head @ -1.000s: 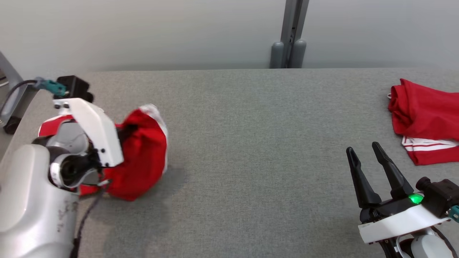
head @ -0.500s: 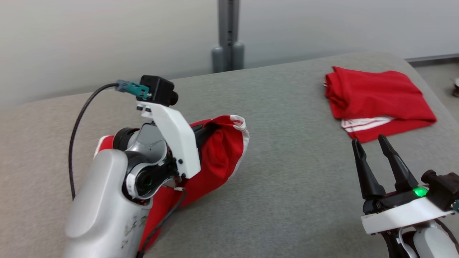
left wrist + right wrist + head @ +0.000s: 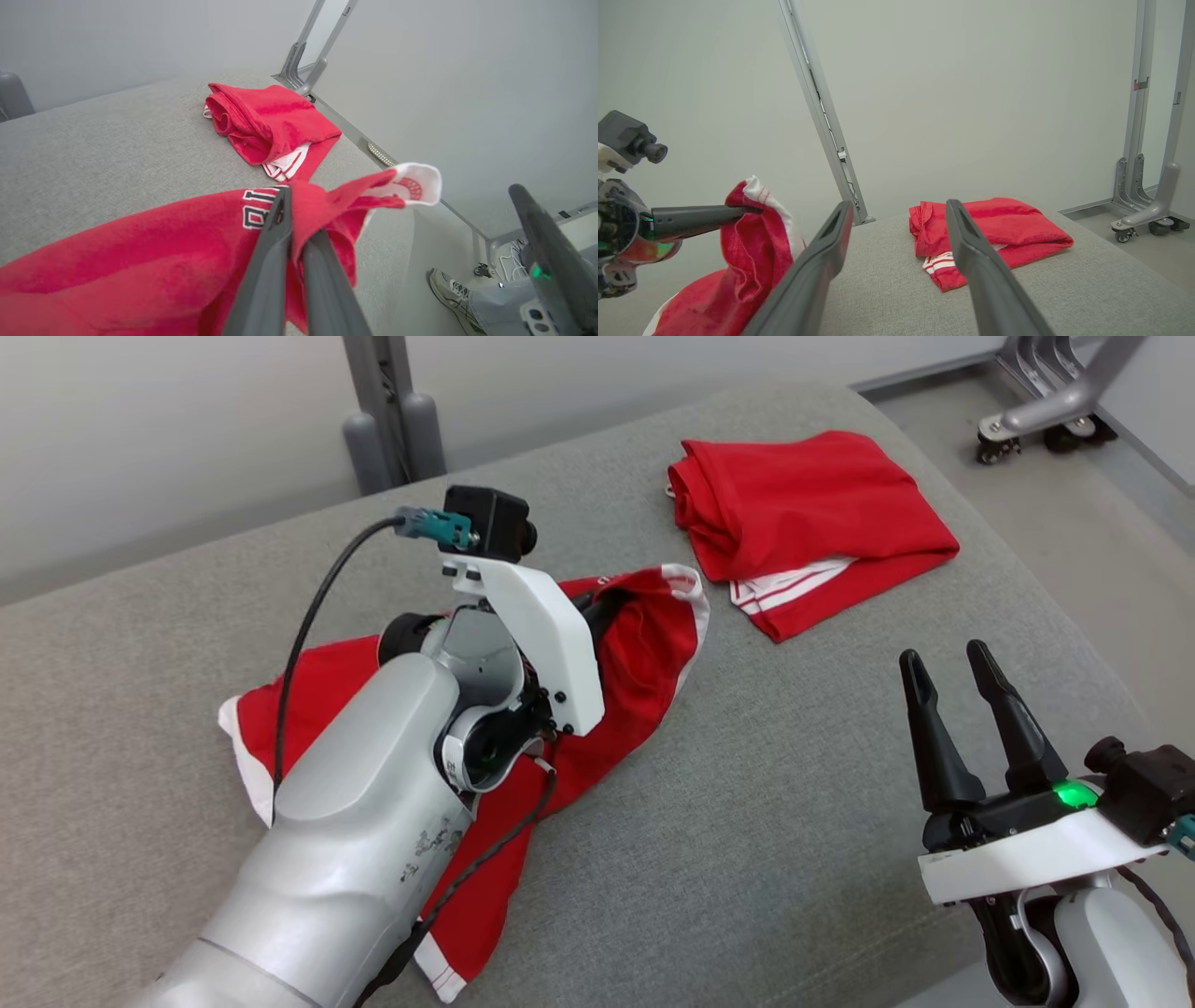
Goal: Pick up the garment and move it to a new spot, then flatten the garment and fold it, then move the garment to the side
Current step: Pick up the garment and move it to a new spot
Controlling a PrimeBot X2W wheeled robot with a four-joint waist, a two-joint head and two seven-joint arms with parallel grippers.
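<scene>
Garment (image 3: 644,644) lies left of centre on tabletop (image 3: 747,821), one bunched corner raised, the rest trailing near-left. My left fingers (image 3: 285,219) are clamped on that bunch; my right fingers (image 3: 999,709) are spread, holding nothing, near right. Cloth looks soft, light and floppy, so I expect sag and drag. Hem corners seem the best hold for flattening. Left wrist view gives the pinch, lettering (image 3: 254,212) and a person's shoe (image 3: 448,289). Head view gives the full trailing length and the folded red garment (image 3: 803,513) far right.

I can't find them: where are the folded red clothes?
The folded red clothes lie upper right in the head view, beyond the right pincer, beside the held garment.
</scene>
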